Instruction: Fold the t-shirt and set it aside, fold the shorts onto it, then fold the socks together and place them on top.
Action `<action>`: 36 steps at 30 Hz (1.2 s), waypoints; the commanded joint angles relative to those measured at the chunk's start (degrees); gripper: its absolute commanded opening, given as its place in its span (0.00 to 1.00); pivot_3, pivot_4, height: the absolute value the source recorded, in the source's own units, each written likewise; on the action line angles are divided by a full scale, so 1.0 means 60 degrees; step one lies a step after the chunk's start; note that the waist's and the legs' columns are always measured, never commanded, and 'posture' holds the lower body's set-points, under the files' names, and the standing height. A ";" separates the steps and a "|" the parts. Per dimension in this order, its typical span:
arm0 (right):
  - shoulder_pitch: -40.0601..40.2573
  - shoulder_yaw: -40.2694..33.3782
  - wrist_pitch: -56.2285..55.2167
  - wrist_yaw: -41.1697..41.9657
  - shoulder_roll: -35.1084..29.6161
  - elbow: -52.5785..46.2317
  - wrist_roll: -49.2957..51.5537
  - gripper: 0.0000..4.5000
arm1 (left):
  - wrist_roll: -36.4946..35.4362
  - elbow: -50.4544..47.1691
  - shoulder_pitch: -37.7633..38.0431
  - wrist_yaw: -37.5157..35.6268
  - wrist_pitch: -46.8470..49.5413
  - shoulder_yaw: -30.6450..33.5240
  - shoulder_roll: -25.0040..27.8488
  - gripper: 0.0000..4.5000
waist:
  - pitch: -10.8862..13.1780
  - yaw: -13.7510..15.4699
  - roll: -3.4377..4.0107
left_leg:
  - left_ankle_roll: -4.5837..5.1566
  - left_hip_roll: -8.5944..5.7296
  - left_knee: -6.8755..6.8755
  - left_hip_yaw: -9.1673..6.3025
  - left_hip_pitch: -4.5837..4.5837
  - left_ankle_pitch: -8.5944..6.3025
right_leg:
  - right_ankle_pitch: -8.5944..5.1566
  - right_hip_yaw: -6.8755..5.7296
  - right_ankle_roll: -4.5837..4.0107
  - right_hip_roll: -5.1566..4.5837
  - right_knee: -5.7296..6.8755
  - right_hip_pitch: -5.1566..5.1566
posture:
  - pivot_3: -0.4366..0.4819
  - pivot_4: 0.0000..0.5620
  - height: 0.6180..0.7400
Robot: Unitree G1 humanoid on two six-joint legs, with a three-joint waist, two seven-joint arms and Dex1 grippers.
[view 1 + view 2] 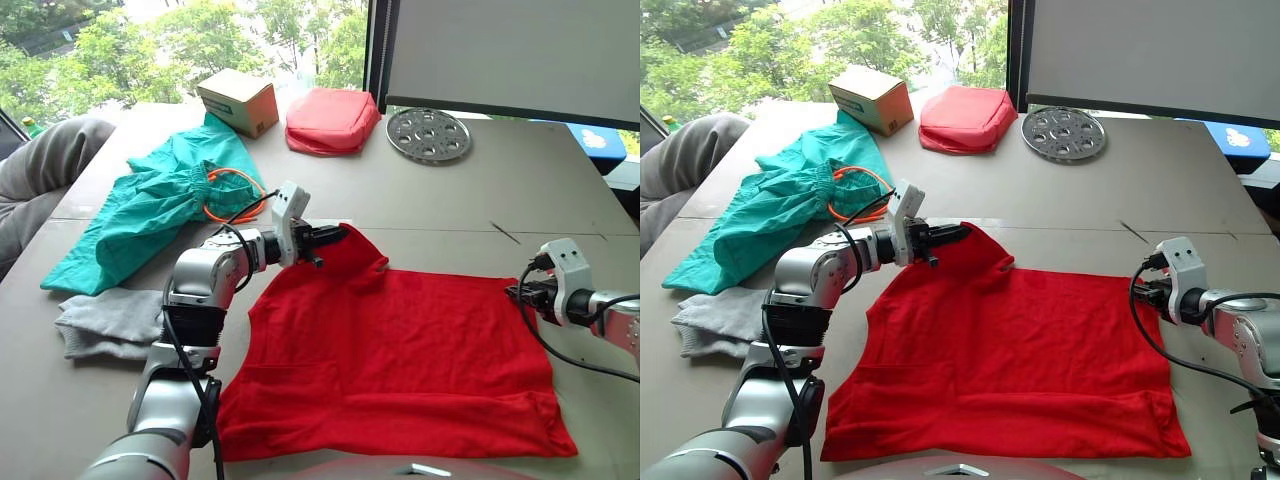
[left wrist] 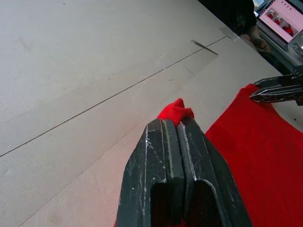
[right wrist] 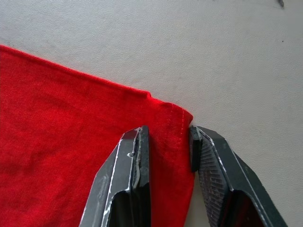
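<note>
Beige worktop (image 1: 420, 200) under a tree-lined window carries the laundry. Nearest the robot, the t-shirt (image 1: 400, 350) lies spread flat, hem toward the right. At its far right corner the right gripper (image 3: 168, 142) straddles the cloth, fingers apart with the corner between them, not yet clamped. At the far left corner the left gripper (image 1: 330, 237) has its fingers pressed together on a pinch of red fabric, lifted slightly off the surface. The left arm reaches forward, bent at the elbow, with the wrist pointing across toward the right side; the right forearm comes in low from the right edge, level with the worktop.

For a clean fold, the right fingers likely need to close firmly on the corner first, then both corners should rise together and travel evenly toward the near side edge, keeping the edge taut so no slack bunches in the middle.

Left of the shirt lie the grey socks (image 1: 110, 322); beyond them the shorts (image 1: 160, 205) with their orange cord. Farther back sit a cardboard box (image 1: 238, 101), a red pouch (image 1: 332, 120) and a metal disc (image 1: 428, 134).
</note>
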 commanded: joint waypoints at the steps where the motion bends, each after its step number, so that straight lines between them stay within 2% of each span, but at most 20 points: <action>1: -0.0170 0.0128 -0.0191 0.0106 0.0079 0.0114 -0.0079 0.30 | -0.0150 -0.0328 -0.0186 -0.0027 -0.0051 0.0116 0.0073 0.00 | 0.0000 -0.0020 0.0000 | 0.0000 0.0000 0.0000 0.0001 0.0001 0.0000 | 0.0000 0.0001 0.0000 0.0000 0.0000 0.0000 | 0.48 0.27 0.99; 7: -0.0377 0.0356 -0.0980 0.0150 -0.0039 0.0401 -0.0637 0.30 | -0.0204 -0.0397 -0.0154 0.0017 -0.0051 0.0130 0.0081 0.00 | 0.0005 -0.0017 0.0011 | 0.0000 0.0003 0.0000 0.0009 0.0007 0.0000 | 0.0000 0.0009 0.0002 0.0004 0.0001 -0.0003 | 0.48 0.27 0.99; 10: -0.0468 0.0077 -0.0446 -0.0127 0.0141 0.0464 -0.0571 0.47 | -0.0225 -0.0414 -0.0139 0.0038 -0.0062 0.0141 0.0080 0.00 | 0.0005 0.0011 0.0011 | 0.0000 0.0003 -0.0008 -0.0002 0.0001 0.0000 | 0.0001 0.0005 0.0000 0.0007 0.0000 -0.0003 | 0.48 0.27 0.99; 14: -0.0364 -0.0276 0.0295 -0.0264 0.0299 0.0422 -0.0362 0.90 | -0.0237 -0.0429 -0.0109 0.0043 -0.0071 0.0142 0.0090 0.00 | 0.0004 0.0009 0.0011 | 0.0000 0.0001 -0.0009 0.0001 -0.0001 0.0000 | 0.0003 0.0007 0.0003 0.0006 -0.0003 -0.0002 | 0.48 0.27 0.99; 19: 0.0046 -0.0335 0.0655 0.0099 0.0377 -0.0032 0.0044 0.90 | -0.0240 -0.0409 -0.0099 0.0034 -0.0082 0.0125 0.0082 0.00 | -0.0003 0.0010 0.0005 | 0.0000 0.0002 -0.0009 -0.0004 -0.0001 0.0000 | 0.0000 0.0004 -0.0002 0.0006 -0.0003 -0.0001 | 0.48 0.27 0.99; 27: -0.0024 -0.1222 0.1422 0.0359 0.0870 -0.0385 0.1021 0.90 | -0.0239 -0.0432 -0.0066 0.0023 -0.0091 0.0122 0.0099 0.00 | -0.0003 -0.0001 0.0005 | 0.0000 0.0005 -0.0009 -0.0006 0.0000 0.0000 | 0.0000 0.0004 -0.0002 0.0010 -0.0001 -0.0001 | 0.48 0.27 0.99; 36: 0.0066 -0.0884 0.0719 0.1140 0.0355 -0.0319 0.1043 0.90 | -0.0235 -0.0410 -0.0061 0.0012 -0.0125 0.0130 0.0104 0.00 | 0.0000 -0.0006 0.0010 | 0.0000 0.0005 -0.0009 -0.0003 0.0000 0.0000 | -0.0001 0.0005 -0.0001 0.0009 -0.0002 -0.0002 | 0.48 0.27 0.99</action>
